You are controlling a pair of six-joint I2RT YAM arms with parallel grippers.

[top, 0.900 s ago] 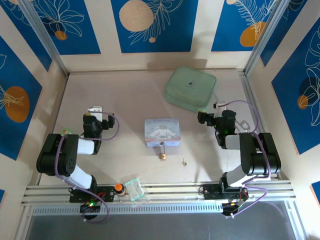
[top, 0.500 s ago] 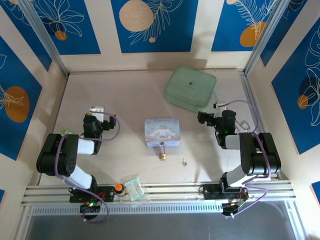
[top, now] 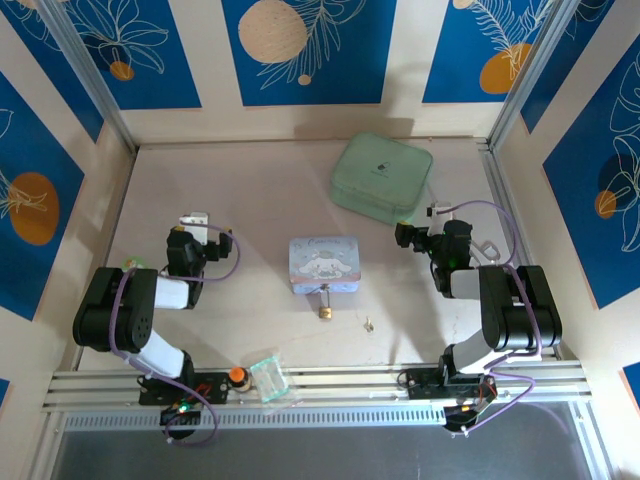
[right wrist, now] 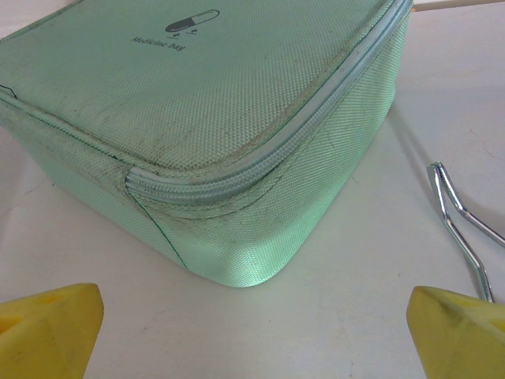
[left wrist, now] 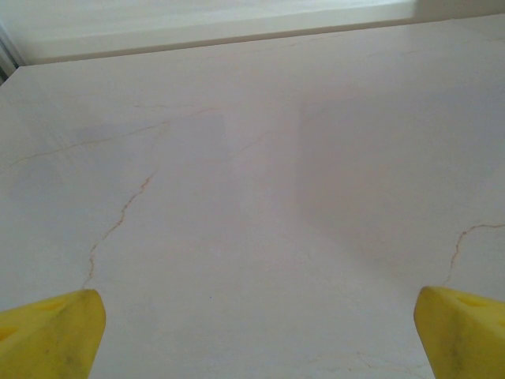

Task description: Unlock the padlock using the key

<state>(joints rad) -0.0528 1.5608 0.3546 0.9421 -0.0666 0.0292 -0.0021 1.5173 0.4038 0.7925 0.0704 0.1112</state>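
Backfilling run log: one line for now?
left gripper: open, empty | right gripper: open, facing green pouch | padlock: on table, by tin | key: loose, right of padlock

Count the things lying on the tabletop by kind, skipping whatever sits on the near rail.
Bag: 1
Tin: 1
Padlock: 1
Key: 1
Tongs: 1
Small green item: 1
Total: 6

The key [top: 368, 324] (a speck) is indistinctly tiny.
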